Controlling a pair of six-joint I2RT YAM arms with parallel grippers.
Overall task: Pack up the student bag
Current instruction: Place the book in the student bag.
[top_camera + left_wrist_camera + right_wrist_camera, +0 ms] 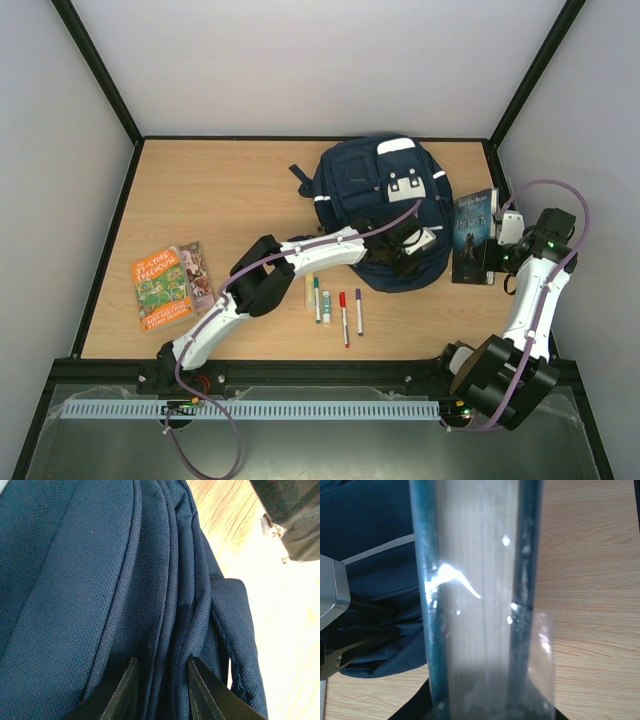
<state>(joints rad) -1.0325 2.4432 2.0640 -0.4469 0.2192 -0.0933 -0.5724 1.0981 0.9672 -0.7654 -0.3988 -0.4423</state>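
The navy student bag (375,190) lies at the back middle of the table. My left gripper (412,240) is at the bag's near edge; in the left wrist view (162,670) its jaws pinch folds of the navy fabric (75,580). My right gripper (503,250) is shut on a dark-covered book (472,235), held on edge just right of the bag. In the right wrist view the book's page edge (475,605) fills the space between my jaws (480,712), with the bag (370,530) and my left gripper's body (332,597) to the left.
Two colourful books (160,288) (197,272) lie at the left. Several pens, among them green (317,298), red (343,315) and purple (359,310), lie in front of the bag under my left arm. Black-framed walls enclose the table.
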